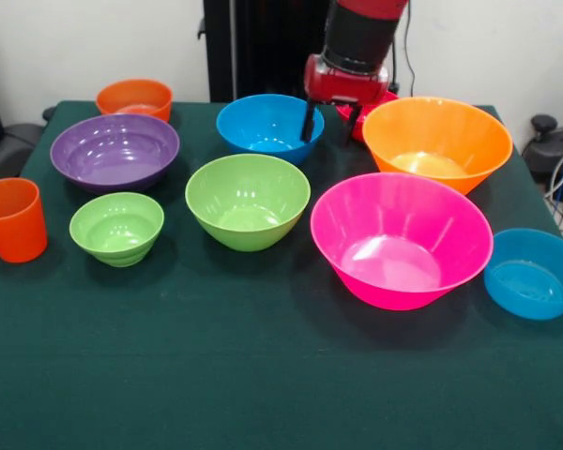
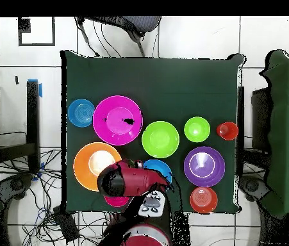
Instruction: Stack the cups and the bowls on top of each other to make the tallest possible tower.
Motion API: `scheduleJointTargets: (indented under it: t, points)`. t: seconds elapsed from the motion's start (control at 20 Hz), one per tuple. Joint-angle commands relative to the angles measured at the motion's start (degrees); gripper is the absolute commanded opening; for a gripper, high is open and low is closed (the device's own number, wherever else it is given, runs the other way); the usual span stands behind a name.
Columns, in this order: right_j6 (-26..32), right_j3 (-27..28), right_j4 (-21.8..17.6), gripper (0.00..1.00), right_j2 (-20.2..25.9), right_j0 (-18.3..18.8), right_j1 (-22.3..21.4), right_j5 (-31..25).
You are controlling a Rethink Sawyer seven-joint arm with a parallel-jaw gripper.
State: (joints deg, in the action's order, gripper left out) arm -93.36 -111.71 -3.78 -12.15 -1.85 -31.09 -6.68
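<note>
Nearest: large pink bowl and small blue bowl sit at the front of the green counter, upright, apart.
Middle row: medium green bowl, small green bowl, orange cup at the edge, all separate.
Far row: purple bowl, small orange bowl, medium blue bowl, large orange bowl.
Gripper: the gripper hangs open and empty between the medium blue and large orange bowls.
Tower: not begun; everything lies spread singly, likely so each rim is reachable.
</note>
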Motion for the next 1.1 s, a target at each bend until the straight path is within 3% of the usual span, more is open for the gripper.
scheduleJointTargets:
  t: [0.05,0.7,1.1]
  points:
    - [-6.98,11.47,0.63,1.00,-0.76,-3.56,8.31,-1.84]
    - [-8.50,16.98,0.26,1.00,-5.58,-7.36,16.43,3.72]
    - [-7.98,19.08,-0.34,1.00,-8.23,-9.34,18.23,4.17]
